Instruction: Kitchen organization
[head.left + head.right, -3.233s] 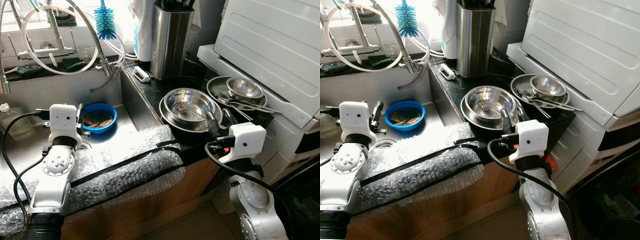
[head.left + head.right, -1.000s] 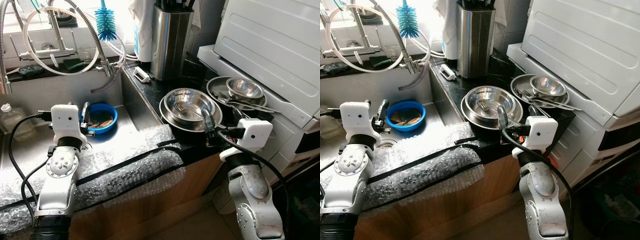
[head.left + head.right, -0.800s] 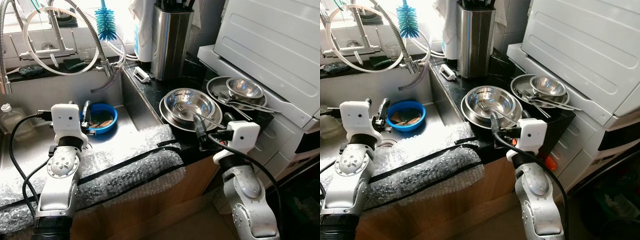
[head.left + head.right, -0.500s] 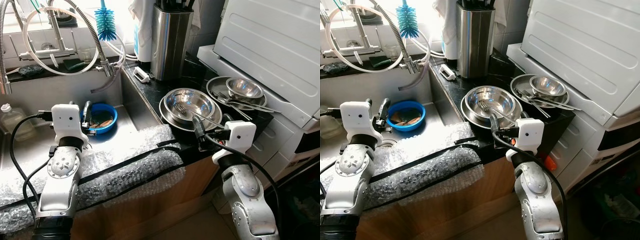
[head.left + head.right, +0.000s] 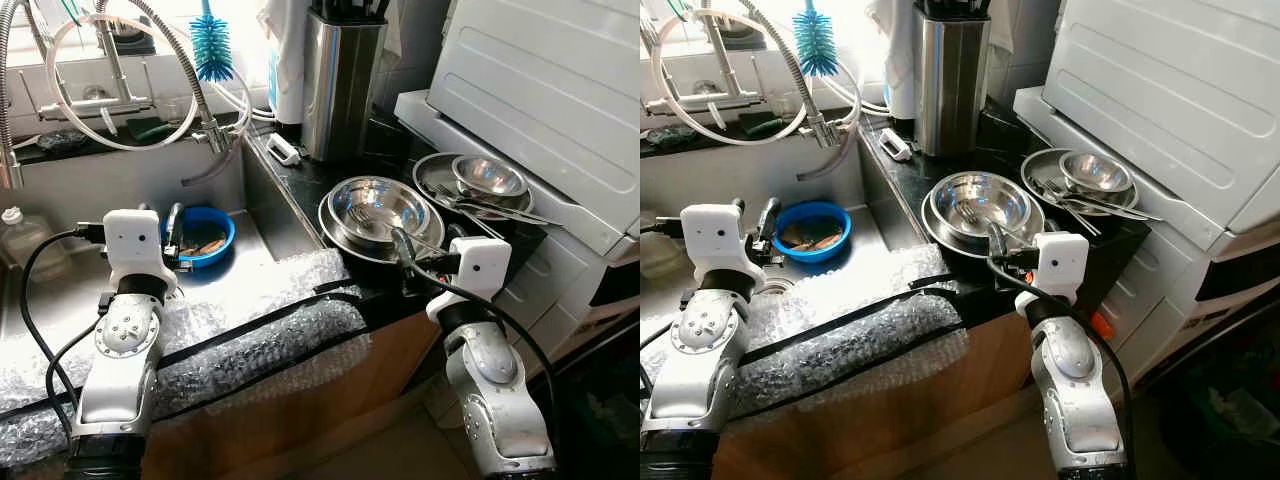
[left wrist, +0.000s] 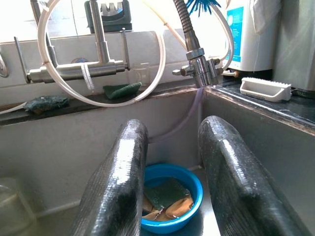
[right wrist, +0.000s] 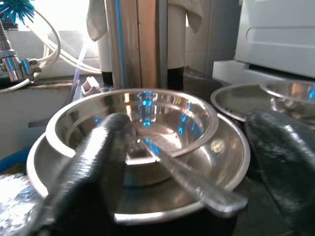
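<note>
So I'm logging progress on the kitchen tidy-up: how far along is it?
Little looks done. The steel bowls sit stacked on the counter with a fork inside; more dishes wait beside them. The right hand is open at the front stack's rim, holding nothing. The left hand is open over the sink, near the blue bowl.

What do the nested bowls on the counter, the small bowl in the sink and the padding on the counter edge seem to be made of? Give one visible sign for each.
Nested bowls: probably polished stainless steel, given their mirror-like reflections.
Small bowl in the sink: likely plastic, being uniformly bright blue with a soft sheen.
Padding: clear bubble wrap, with rows of small air pockets visible.
</note>
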